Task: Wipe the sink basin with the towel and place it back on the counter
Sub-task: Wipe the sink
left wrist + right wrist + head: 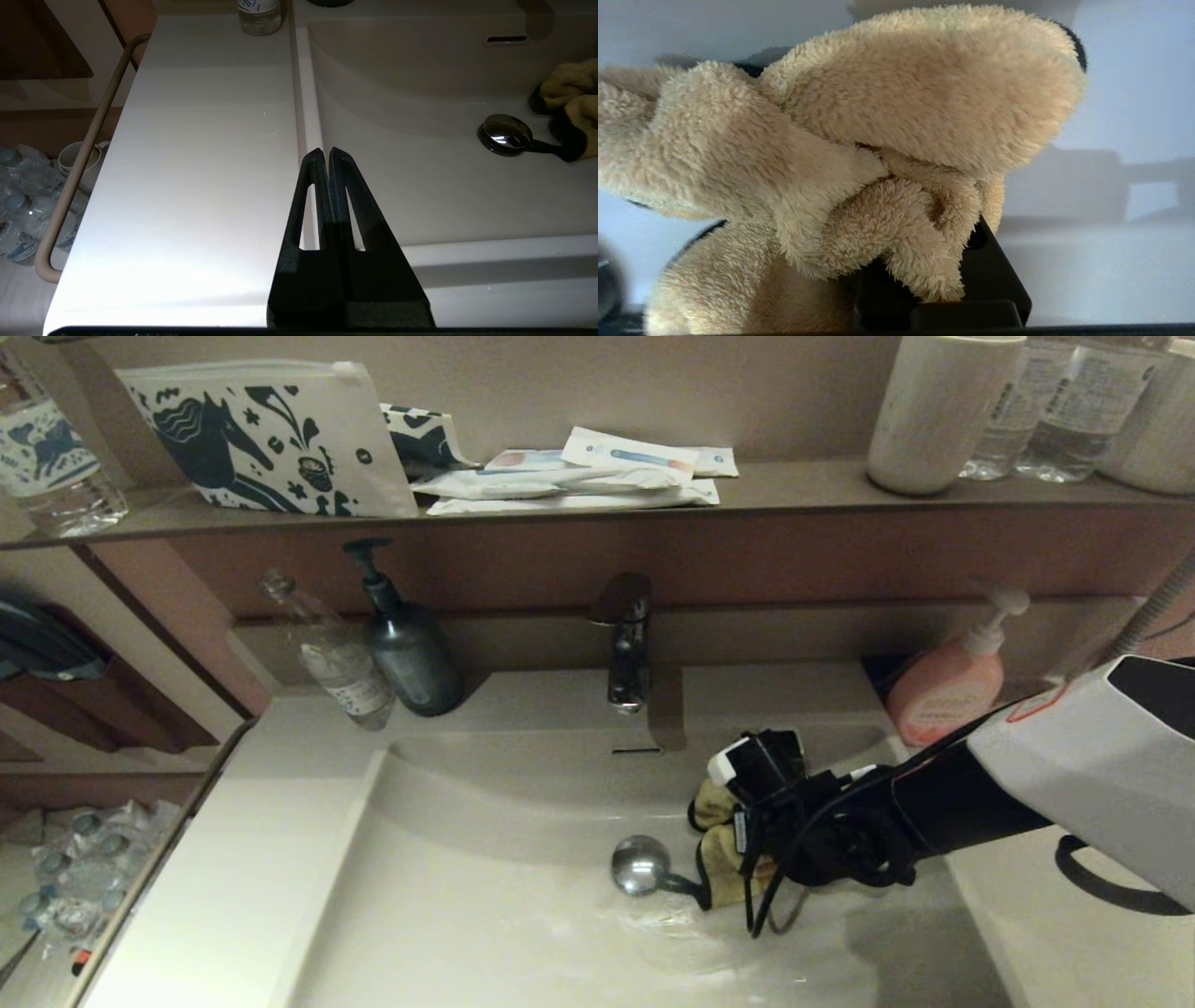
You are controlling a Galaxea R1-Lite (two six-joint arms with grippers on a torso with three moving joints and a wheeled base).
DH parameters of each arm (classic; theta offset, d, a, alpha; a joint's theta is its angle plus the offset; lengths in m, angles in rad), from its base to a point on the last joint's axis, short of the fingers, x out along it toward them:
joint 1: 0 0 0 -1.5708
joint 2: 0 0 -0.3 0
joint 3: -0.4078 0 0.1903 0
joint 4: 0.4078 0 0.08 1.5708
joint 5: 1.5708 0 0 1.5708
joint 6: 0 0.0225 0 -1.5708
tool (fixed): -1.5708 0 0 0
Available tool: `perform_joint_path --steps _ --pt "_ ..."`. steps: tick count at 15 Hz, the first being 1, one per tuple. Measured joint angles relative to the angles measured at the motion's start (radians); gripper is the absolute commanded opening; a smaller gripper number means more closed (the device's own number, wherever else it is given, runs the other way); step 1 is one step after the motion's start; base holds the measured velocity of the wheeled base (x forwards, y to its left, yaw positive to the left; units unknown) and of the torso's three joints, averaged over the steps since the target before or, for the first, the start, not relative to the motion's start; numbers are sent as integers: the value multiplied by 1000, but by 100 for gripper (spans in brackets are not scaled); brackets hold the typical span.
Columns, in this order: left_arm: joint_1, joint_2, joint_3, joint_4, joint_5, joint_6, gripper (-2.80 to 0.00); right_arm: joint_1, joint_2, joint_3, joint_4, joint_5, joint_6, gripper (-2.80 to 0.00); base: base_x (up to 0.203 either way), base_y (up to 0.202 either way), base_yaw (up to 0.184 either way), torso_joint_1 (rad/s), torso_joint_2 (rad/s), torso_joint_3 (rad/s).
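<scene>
The mustard-yellow fluffy towel (721, 863) is bunched on the floor of the off-white sink basin (485, 915), just right of the round chrome drain plug (640, 865). Its black strap (684, 884) touches the plug. My right gripper (747, 845) reaches in from the right and is shut on the towel. In the right wrist view the towel (859, 140) fills most of the picture, and one black finger (994, 275) shows beneath it. My left gripper (325, 151) is shut and holds nothing. It hovers over the line between the left counter (196, 163) and the basin.
A chrome faucet (627, 644) stands behind the basin, above the overflow slot (637, 750). A dark pump bottle (408, 649) and a clear bottle (336, 658) are at the back left. A pink pump bottle (948, 686) is at the back right. A beige rail (79, 158) runs along the counter's left edge.
</scene>
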Motion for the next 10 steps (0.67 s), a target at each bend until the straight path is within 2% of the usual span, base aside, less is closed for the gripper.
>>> perform_joint_path --steps 3,10 --pt "0 0 0 0 0 0 -280 -7 -17 21 -3 0 1 -280 0 0 0 0 0 0" --pt "0 0 0 0 0 0 -280 79 34 72 51 -3 1 -280 0 0 0 0 0 0"
